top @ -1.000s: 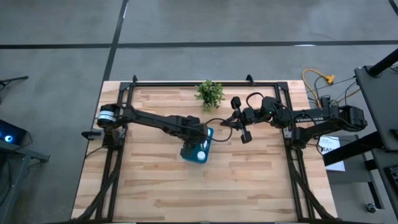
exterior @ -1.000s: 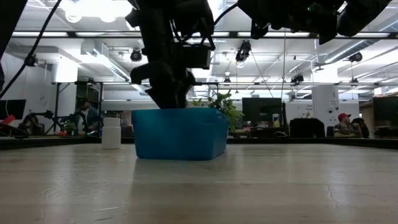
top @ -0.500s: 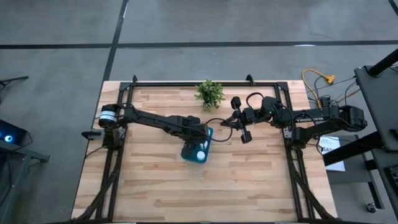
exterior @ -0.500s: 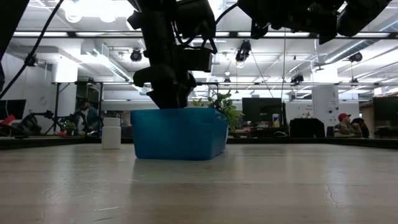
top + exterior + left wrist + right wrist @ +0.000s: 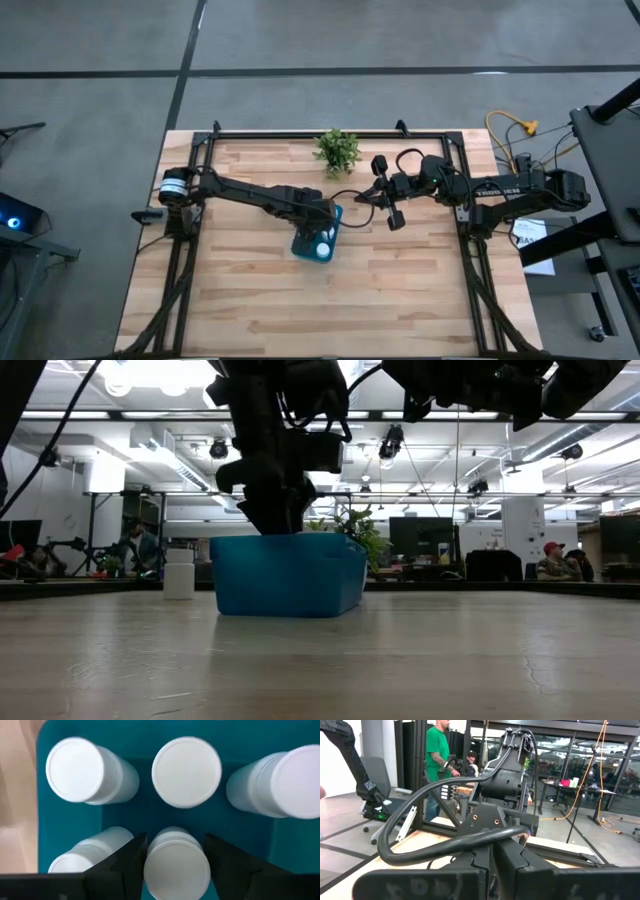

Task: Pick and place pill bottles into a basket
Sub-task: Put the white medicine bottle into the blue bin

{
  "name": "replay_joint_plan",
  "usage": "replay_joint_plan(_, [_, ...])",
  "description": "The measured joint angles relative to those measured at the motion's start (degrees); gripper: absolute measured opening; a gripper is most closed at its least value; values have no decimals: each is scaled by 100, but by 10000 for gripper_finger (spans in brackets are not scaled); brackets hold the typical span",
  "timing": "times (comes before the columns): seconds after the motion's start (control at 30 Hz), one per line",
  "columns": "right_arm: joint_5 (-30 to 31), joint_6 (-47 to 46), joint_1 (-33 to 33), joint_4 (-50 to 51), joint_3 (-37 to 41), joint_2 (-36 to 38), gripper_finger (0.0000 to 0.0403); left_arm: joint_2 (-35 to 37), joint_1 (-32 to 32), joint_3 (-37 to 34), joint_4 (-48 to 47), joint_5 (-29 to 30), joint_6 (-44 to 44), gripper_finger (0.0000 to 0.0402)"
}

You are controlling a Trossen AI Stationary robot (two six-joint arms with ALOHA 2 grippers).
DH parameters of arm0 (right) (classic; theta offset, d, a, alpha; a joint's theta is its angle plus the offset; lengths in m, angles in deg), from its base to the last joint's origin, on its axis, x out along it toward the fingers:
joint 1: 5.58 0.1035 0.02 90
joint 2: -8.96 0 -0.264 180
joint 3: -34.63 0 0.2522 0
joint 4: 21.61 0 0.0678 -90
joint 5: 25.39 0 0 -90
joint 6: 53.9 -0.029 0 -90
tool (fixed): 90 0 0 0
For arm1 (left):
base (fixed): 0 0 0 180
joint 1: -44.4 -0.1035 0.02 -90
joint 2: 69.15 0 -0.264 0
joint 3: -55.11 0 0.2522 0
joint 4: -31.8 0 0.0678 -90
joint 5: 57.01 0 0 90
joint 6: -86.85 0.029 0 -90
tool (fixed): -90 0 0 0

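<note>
The teal basket (image 5: 318, 238) stands mid-table, and its front wall shows in the low view (image 5: 288, 576). My left gripper (image 5: 176, 851) points down into it, part open around a white pill bottle (image 5: 177, 866). Several more white bottles stand in the basket around it, such as one at the corner (image 5: 82, 770) and one in the middle (image 5: 186, 771). One more bottle (image 5: 179, 572) stands on the table left of the basket. My right gripper (image 5: 386, 192) hangs shut and empty above the table, right of the basket. My left gripper has its two fingers part open on either side of the bottle, just below the cap (image 5: 150, 851). The fingers come from above, pointing down. The bottle is upright inside the basket, next to another bottle (image 5: 90, 854); whether its base rests on the basket's floor is hidden.
A small green potted plant (image 5: 337, 150) stands near the far edge, behind the basket. Black frame rails (image 5: 190, 260) run along the table's left, right and far sides. Bare wood (image 5: 330, 310) lies toward the near edge. People show in the room beyond the table.
My left gripper has opened a little wider over the basket. The basket and my right arm have kept still.
</note>
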Motion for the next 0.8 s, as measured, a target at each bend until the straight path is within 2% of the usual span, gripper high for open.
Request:
replay_joint_plan(0.2, [-2,0,-2,0,0,0,9,25,0,133,-33,-80,-10,173])
replay_joint_plan(0.37, [-1,-13,0,4,0,0,8,35,0,124,-29,-408,-104,173])
replay_joint_plan(0.8, [-2,-33,0,4,0,0,8,39,-11,81,-47,-343,-129,174])
